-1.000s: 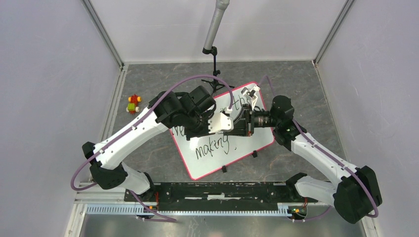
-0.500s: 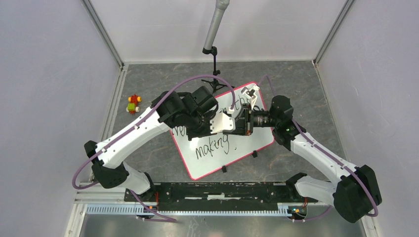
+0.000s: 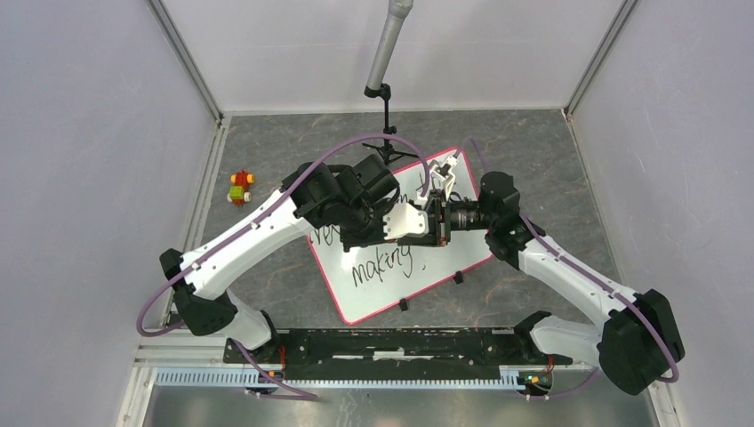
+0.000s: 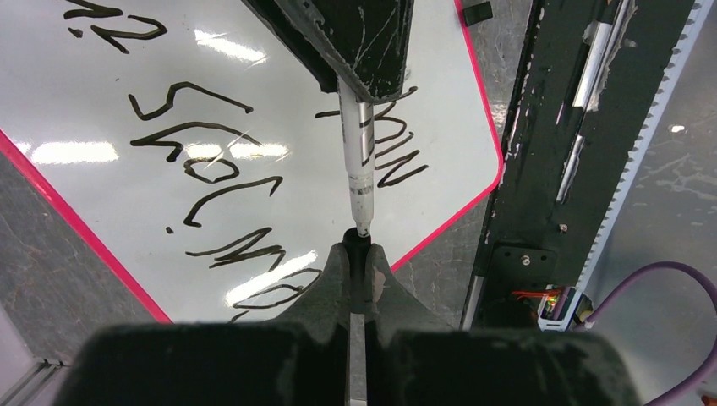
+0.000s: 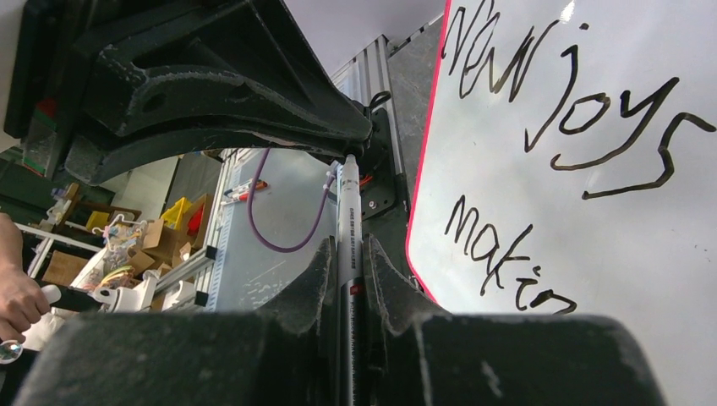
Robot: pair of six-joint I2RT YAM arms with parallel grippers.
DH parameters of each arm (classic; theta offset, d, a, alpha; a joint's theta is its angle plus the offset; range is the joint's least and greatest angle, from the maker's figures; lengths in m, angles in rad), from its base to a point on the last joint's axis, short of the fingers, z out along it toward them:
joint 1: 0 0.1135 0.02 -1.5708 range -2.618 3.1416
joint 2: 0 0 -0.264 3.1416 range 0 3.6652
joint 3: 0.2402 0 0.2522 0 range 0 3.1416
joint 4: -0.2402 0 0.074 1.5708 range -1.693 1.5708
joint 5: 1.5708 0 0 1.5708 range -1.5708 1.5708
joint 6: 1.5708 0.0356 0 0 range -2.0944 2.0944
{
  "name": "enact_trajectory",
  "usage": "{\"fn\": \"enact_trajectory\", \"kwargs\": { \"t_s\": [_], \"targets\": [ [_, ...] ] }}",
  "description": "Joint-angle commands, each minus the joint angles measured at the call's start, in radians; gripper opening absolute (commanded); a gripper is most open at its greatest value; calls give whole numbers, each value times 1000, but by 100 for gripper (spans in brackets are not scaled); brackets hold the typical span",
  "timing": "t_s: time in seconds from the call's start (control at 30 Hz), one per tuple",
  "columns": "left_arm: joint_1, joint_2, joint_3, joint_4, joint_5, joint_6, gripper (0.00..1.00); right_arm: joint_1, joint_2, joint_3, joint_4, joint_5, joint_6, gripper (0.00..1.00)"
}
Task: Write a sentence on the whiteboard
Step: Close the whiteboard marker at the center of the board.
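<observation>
The whiteboard [image 3: 445, 262] lies tilted on the grey floor, pink rim all round. The sentence [image 3: 382, 263] is in black cursive; "making" shows in the top view, and "new joys" and "makin" in the right wrist view [image 5: 583, 101]. Both grippers meet above the board's middle. My right gripper [image 5: 349, 254] is shut on a grey-white marker [image 5: 348, 203]. My left gripper [image 4: 358, 254] is shut on a small black cap [image 4: 358, 239] at the marker's tip [image 4: 361, 222]. In the top view the left gripper [image 3: 416, 222] and the right gripper [image 3: 436, 220] are almost touching.
A red, yellow and green toy [image 3: 239, 188] lies at the far left of the floor. A camera pole on a black stand [image 3: 385, 107] rises behind the board. A black rail [image 3: 400, 342] runs along the near edge. White walls close both sides.
Both arms have drawn closer together over the board. The right gripper with the marker moved left, and the left gripper shifted slightly right and away.
</observation>
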Motion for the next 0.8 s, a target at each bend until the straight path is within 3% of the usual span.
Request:
{"fn": "enact_trajectory", "kwargs": {
  "t_s": [0.0, 0.27, 0.77],
  "targets": [
    [-16, 16, 58, 26, 21, -38, 2, 14, 16, 55, 0, 23, -33, 0],
    [-21, 9, 53, 36, 71, -20, 2, 14, 26, 57, -2, 30, -36, 0],
    [-41, 128, 155, 118, -60, -136, 2, 21, 63, 63, 32, 90, 4, 0]
  ]
}}
